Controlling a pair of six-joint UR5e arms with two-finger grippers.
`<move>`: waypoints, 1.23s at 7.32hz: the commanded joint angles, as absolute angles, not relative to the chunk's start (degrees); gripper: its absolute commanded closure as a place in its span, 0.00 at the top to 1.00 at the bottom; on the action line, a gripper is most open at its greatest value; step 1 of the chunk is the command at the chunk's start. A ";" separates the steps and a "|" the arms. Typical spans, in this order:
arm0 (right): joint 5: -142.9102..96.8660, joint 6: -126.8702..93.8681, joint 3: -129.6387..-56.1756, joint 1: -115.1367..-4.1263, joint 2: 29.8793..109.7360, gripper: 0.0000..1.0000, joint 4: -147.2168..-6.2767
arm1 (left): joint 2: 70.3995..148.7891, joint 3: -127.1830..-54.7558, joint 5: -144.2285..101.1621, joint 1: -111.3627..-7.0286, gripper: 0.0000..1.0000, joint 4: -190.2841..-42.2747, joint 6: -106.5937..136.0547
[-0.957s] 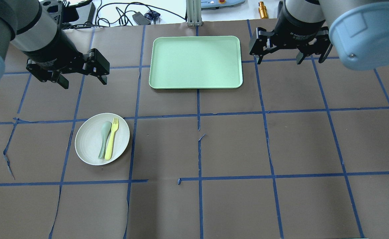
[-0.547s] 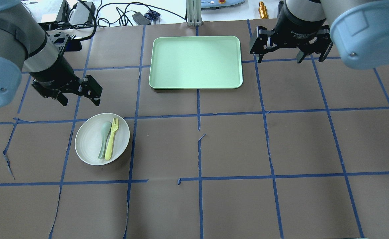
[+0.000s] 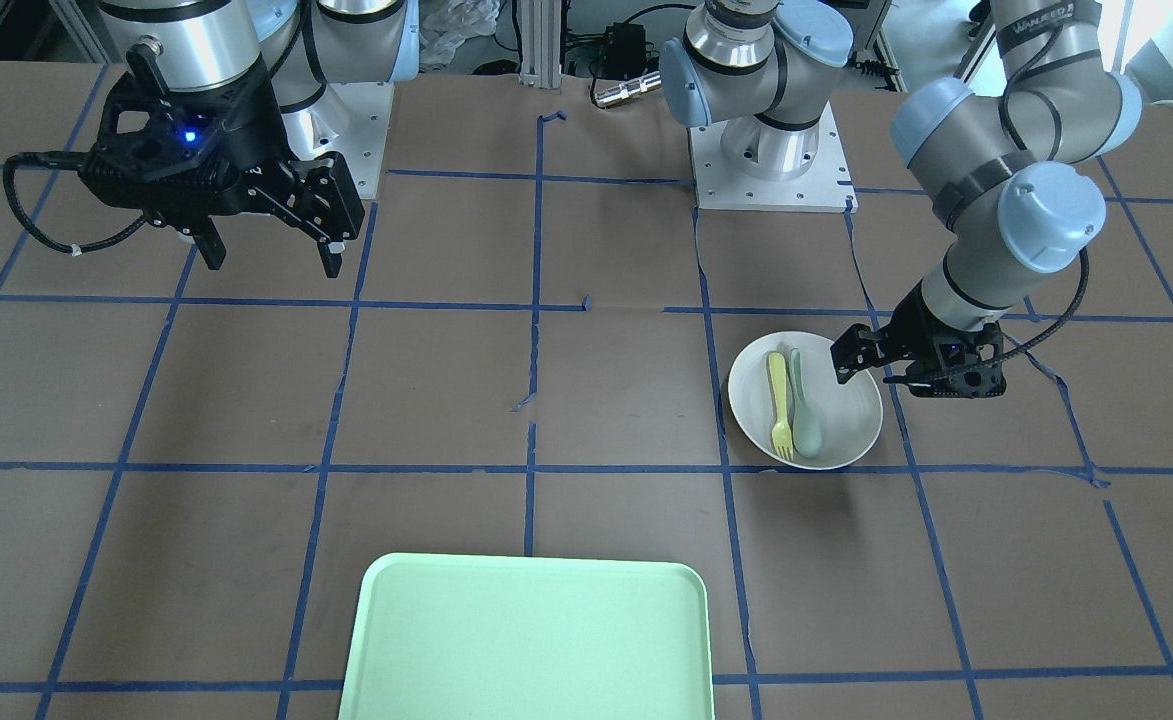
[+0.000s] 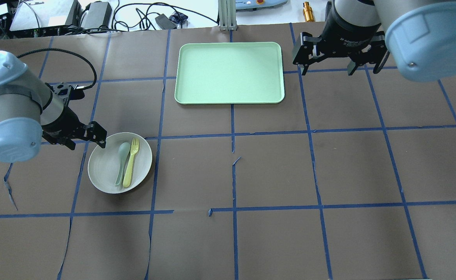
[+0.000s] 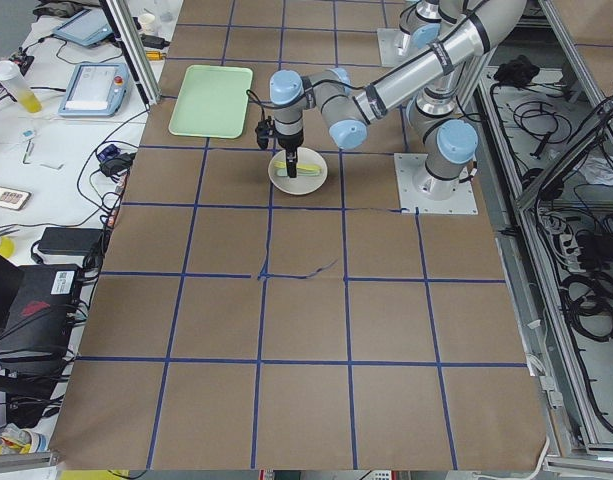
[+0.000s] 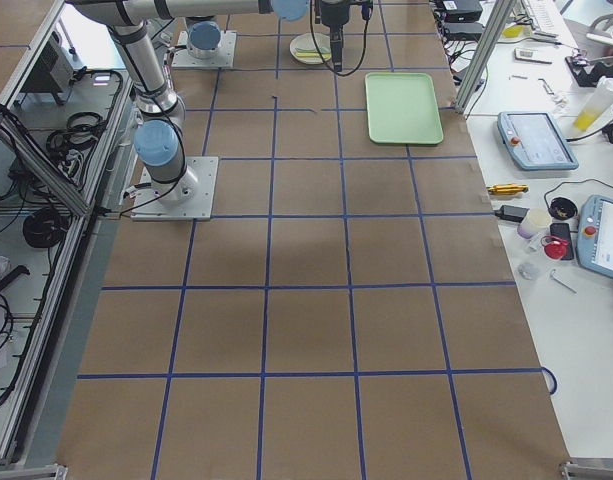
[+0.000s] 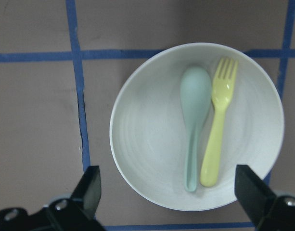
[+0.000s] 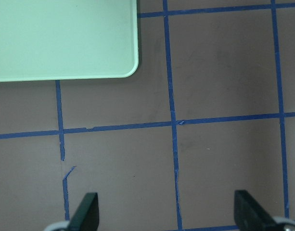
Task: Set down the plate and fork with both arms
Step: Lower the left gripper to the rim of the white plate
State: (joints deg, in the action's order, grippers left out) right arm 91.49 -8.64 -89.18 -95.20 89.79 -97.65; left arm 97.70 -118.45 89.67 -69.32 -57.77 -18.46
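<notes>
Plate [image 4: 102,171]: near left, not yet lifted
Fork [image 4: 130,162]: in plate beside spoon [image 4: 122,160]
Left gripper [image 4: 87,143]: spread at plate's rim, empty
Right gripper [image 4: 339,70]: spread, empty, right of tray [image 4: 229,102]
Remaining: both placements

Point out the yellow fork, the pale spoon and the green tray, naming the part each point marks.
fork [image 7: 214,139]: left wrist view, middle of its handle.
spoon [image 7: 196,91]: left wrist view, middle of its bowl.
tray [image 4: 229,72]: overhead view, bare middle of its floor.
</notes>
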 commanded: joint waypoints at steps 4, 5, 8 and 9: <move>91.49 -8.79 -89.21 -95.27 89.74 1.00 -97.65 | 103.18 -120.67 90.61 -65.74 0.33 -55.02 -19.95; 91.49 -8.79 -89.21 -95.19 89.74 1.00 -97.65 | 103.53 -120.67 91.92 -65.83 0.16 -55.11 -19.08; 91.49 -8.79 -89.12 -95.19 89.74 1.00 -97.65 | 103.89 -120.33 92.02 -65.83 0.00 -55.11 -18.90; 91.49 -8.79 -89.12 -95.19 89.74 1.00 -97.65 | 103.36 -119.71 91.41 -65.83 0.00 -54.85 -18.98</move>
